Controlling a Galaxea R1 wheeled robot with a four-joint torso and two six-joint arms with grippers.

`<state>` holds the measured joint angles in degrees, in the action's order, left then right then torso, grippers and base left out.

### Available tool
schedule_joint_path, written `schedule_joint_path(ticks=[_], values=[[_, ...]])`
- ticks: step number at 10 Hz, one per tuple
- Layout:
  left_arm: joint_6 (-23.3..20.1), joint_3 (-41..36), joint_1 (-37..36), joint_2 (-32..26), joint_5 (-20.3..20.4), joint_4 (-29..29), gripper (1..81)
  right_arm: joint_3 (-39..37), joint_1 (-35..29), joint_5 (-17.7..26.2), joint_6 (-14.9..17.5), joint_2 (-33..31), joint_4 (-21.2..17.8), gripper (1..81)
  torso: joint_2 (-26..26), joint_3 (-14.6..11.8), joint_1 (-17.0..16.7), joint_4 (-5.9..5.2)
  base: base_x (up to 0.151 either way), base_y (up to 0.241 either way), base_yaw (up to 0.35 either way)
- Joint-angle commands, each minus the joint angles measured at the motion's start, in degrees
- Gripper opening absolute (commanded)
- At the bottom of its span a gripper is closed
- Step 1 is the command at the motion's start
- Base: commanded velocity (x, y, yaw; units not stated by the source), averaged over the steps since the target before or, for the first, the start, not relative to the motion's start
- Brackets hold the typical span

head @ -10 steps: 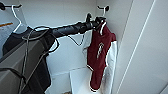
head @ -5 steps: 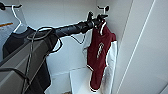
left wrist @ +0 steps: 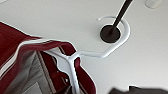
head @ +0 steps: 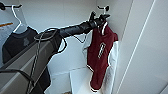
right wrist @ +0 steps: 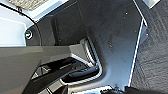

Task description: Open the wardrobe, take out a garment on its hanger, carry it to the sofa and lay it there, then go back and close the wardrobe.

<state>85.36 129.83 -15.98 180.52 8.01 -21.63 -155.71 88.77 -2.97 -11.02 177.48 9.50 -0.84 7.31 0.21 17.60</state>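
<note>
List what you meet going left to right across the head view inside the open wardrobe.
black T-shirt on its white hanger → left arm reaching across → left gripper at the top of the maroon jacket → maroon jacket with white sleeves hanging from a black peg → white wardrobe door

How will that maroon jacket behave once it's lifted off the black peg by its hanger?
The maroon jacket hangs in soft folds, so it will probably sway and droop. The thin white hanger looks rigid, likely carrying it easily. Its hook curls around the black peg, so it probably needs lifting clear first.
</note>
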Motion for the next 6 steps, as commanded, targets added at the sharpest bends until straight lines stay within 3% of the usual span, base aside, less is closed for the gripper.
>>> schedule_joint_path(ticks=[1, 3, 4, 6], values=[[-0.19, 0.78, -11.57, 0.46, 3.24, -1.49, 81.1, 0.33, -1.35, 3.33, -0.14, 0.27, -0.09, 81.1, 0.00, 0.00, 0.00, 0.00, 0.000, 0.000, 0.000], [-0.19, 0.69, -11.48, 0.37, 3.68, -1.49, 81.1, 0.33, -1.36, 3.33, -0.14, 0.27, -0.09, 81.1, 0.00, 0.00, 0.00, 0.00, 0.000, 0.000, 0.000], [-0.19, 0.51, -11.48, 0.29, 3.94, -1.49, 1.0, 0.33, -1.36, 3.33, -0.14, 0.27, -0.09, 81.1, 0.00, 0.00, 0.00, 0.00, 0.000, 0.000, 0.000], [-0.19, 0.08, -11.48, 0.11, 5.25, -2.09, 1.0, 0.33, -1.27, 3.33, -0.14, 0.27, -0.09, 81.1, 0.00, 0.02, 0.02, 0.00, 0.000, 0.000, 0.000]])
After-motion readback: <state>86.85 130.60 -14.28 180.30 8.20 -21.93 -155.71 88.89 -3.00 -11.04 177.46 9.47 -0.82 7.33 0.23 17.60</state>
